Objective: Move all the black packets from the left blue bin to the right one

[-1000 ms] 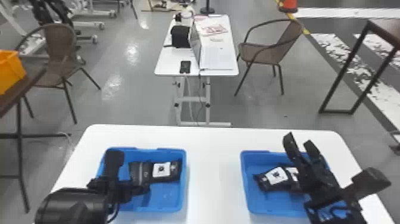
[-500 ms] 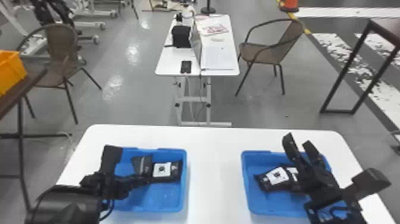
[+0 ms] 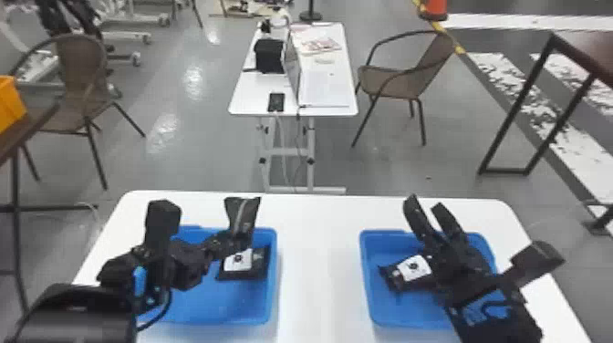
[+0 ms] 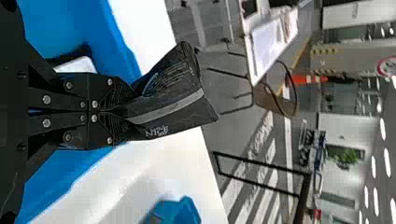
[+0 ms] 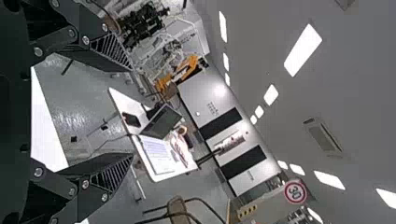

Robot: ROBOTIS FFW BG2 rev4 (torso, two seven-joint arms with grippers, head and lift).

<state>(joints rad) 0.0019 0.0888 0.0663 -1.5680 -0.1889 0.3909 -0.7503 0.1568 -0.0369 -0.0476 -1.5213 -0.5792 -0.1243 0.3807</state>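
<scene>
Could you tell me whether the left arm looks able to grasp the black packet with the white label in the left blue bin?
Probably not yet: the left gripper is shut on a grey-striped black packet and would need freeing first. The white-labelled packet lies nearby, seemingly within reach.

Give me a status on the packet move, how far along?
Looks done: at least one black packet lies in the right bin. In hand: the left gripper holds another packet above the left bin. Left: placing that one, plus at least one white-labelled packet in the left bin.
</scene>
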